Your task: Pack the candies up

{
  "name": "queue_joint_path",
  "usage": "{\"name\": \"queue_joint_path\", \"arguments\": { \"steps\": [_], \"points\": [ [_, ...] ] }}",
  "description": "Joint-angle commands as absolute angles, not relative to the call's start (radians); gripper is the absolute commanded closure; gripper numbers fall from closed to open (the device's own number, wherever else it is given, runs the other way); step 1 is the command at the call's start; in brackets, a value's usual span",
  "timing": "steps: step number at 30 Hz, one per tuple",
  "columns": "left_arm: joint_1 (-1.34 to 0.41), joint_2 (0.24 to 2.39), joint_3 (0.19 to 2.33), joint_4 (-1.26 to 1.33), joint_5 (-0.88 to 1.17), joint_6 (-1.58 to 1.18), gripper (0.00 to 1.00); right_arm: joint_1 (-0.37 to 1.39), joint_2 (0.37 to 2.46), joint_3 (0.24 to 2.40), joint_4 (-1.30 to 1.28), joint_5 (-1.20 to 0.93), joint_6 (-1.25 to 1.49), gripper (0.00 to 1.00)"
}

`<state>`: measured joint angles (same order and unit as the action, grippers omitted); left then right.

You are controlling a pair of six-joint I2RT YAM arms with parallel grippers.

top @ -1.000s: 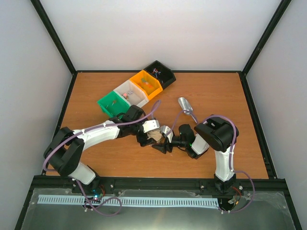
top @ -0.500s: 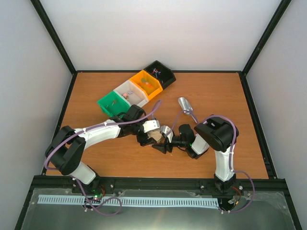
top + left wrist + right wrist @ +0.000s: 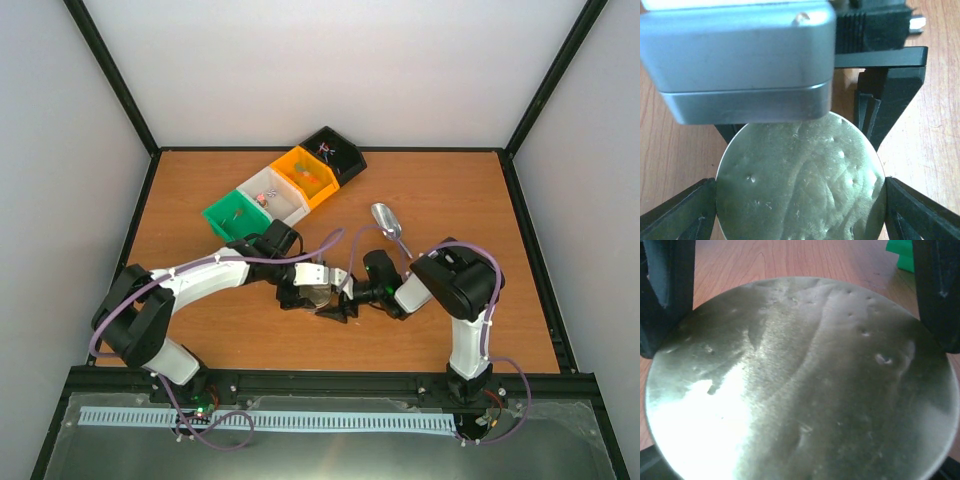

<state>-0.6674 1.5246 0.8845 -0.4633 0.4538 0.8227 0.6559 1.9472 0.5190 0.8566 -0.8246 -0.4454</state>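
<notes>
A round gold lid [image 3: 800, 180] fills both wrist views [image 3: 800, 380]. My left gripper [image 3: 312, 296] is shut on its rim, with its fingers [image 3: 667, 295] on opposite sides. My right gripper [image 3: 341, 304] meets it from the right. Its fingers [image 3: 882, 107] flank the container under the lid, whose body is hidden. A few tiny candies [image 3: 262, 198] lie in the white bin [image 3: 272, 184]. Others lie in the orange bin [image 3: 318, 181], the black bin [image 3: 345, 153] and the green bin [image 3: 216, 218].
A shiny metal scoop [image 3: 388, 226] lies on the wooden table [image 3: 450, 200] just behind the right arm. The four bins stand in a diagonal row at the back left. Black frame posts edge the table.
The left wrist has come nearer and turned over the lid. The right wrist has shifted slightly left and back.
</notes>
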Motion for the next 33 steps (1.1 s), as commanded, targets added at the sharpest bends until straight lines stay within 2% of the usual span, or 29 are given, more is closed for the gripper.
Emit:
{"name": "queue_joint_path", "arguments": {
  "steps": [1,2,3,9,12,17,19,22,26,30,32,33],
  "points": [
    [-0.667,1.547,0.876,-0.494,0.429,0.84,0.33,0.67,1.935,0.532,0.812,-0.814,-0.494,0.09],
    [-0.667,1.552,0.879,-0.464,0.424,0.806,0.33,0.67,1.932,0.522,0.869,-0.801,-0.444,0.02],
    [-0.667,1.553,0.879,-0.439,0.416,0.773,0.33,0.67,1.931,0.504,0.921,-0.789,-0.399,0.0],
    [-0.667,1.528,0.852,-0.339,0.354,0.638,0.33,0.683,1.976,0.355,1.372,-0.677,-0.126,0.0],
    [-0.672,1.527,0.854,-0.34,0.356,0.617,0.33,0.7,2.017,0.344,1.469,-0.608,-0.103,0.0],
    [-0.675,1.529,0.862,-0.372,0.385,0.626,0.33,0.706,2.041,0.375,1.457,-0.626,-0.104,0.06],
    [-0.675,1.532,0.867,-0.405,0.412,0.655,0.33,0.706,2.04,0.369,1.459,-0.662,-0.127,0.13],
    [-0.674,1.529,0.87,-0.452,0.452,0.724,0.33,0.702,2.028,0.357,1.425,-0.724,-0.205,0.32],
    [-0.673,1.537,0.9,-0.549,0.498,0.848,0.34,0.681,2.001,0.374,1.306,-0.83,-0.317,0.44],
    [-0.673,1.552,0.929,-0.599,0.495,0.963,0.35,0.642,1.961,0.424,1.153,-0.898,-0.383,0.47],
    [-0.673,1.559,0.934,-0.596,0.476,0.974,0.35,0.626,1.938,0.443,1.083,-0.907,-0.443,0.43],
    [-0.673,1.565,0.932,-0.58,0.455,0.958,0.35,0.623,1.923,0.448,1.053,-0.894,-0.468,0.37]
  ]
}}
